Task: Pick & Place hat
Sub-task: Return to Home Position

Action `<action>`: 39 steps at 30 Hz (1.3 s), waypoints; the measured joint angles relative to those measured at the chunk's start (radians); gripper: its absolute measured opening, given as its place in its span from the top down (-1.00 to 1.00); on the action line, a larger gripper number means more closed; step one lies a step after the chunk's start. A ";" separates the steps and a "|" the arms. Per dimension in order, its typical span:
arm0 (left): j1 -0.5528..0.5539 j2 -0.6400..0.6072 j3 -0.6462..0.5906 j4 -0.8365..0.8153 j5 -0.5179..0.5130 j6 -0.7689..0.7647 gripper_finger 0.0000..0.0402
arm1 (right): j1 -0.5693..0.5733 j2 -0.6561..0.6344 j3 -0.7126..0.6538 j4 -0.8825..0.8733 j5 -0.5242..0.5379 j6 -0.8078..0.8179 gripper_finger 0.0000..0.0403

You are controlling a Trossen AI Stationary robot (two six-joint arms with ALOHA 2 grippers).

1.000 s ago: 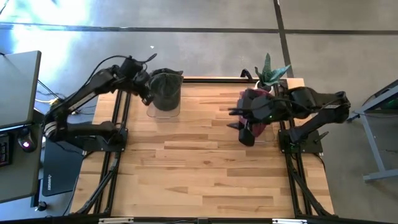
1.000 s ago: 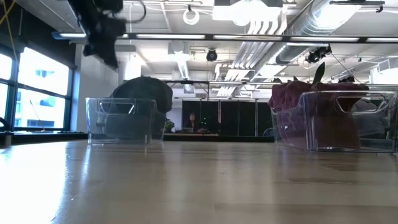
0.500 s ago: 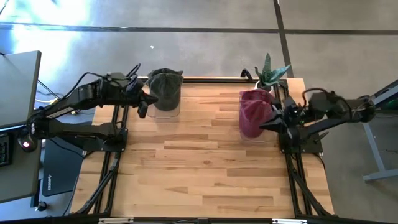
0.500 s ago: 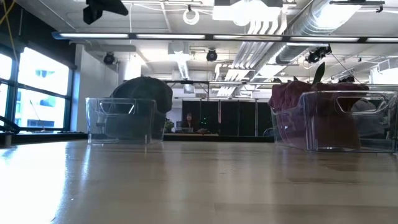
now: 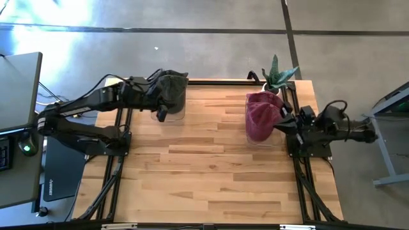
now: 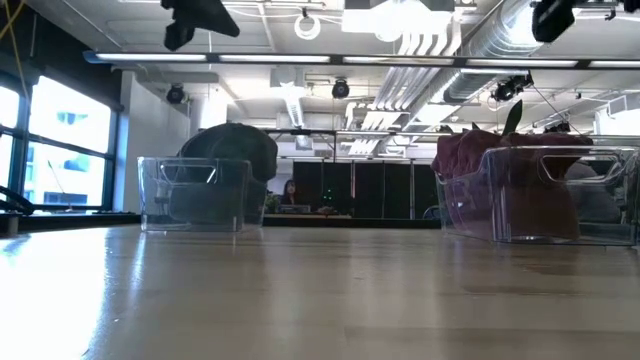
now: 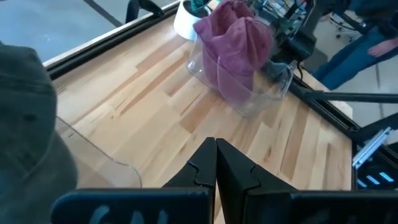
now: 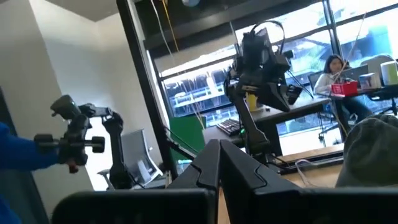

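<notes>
A maroon hat [image 5: 260, 117] lies bunched in a clear bin [image 6: 560, 195] at the table's far right. A dark grey hat [image 5: 170, 91] fills another clear bin [image 6: 192, 195] at the far left. My left gripper [image 5: 160, 115] hangs shut in the air by the near side of the grey hat's bin, holding nothing. In its wrist view, its fingers [image 7: 216, 163] point across the table at the maroon hat [image 7: 236, 43]. My right gripper [image 5: 280, 119] is shut and empty, raised just right of the maroon hat's bin. It faces the left arm [image 8: 256, 53].
A potted plant [image 5: 276, 73] stands at the far right corner behind the maroon hat's bin. Bare wooden tabletop [image 5: 204, 166] spreads between and in front of the bins. A person [image 8: 336, 67] sits in the room beyond. A blue sleeve [image 8: 18, 155] shows at that view's edge.
My right gripper has drawn back from over the maroon hat toward the table's right edge and sunk a little; the hat stays in its bin. My left gripper has risen and moved to the near side of the grey hat's bin.
</notes>
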 joint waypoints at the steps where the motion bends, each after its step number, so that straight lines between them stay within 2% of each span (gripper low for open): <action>1: 0.000 0.013 0.000 0.013 0.000 -0.002 1.00 | -0.012 -0.022 -0.028 0.007 -0.010 -0.002 0.98; 10: 0.000 0.074 0.000 0.201 0.022 -0.021 1.00 | -0.055 -0.170 -0.227 0.050 -0.046 -0.003 0.99; 16: 0.000 0.073 0.000 0.206 0.031 -0.041 1.00 | -0.054 -0.180 -0.372 0.240 0.010 0.001 0.99; 20: 0.000 0.063 0.000 0.200 0.038 -0.031 1.00 | -0.054 -0.182 -0.380 0.197 0.056 -0.022 0.99; 25: 0.000 0.063 0.000 0.196 0.113 0.045 1.00 | -0.054 -0.183 -0.380 0.122 0.066 -0.036 0.99; 31: 0.000 0.041 -0.005 0.145 0.136 0.172 1.00 | -0.054 -0.179 -0.381 -0.022 0.105 0.109 0.99; 35: 0.000 -0.039 -0.091 0.153 0.126 0.216 1.00 | -0.054 -0.177 -0.381 -0.041 0.093 0.242 0.98; 39: 0.000 -0.174 -0.221 0.213 0.104 0.206 1.00 | -0.054 -0.178 -0.381 -0.039 0.050 0.304 0.99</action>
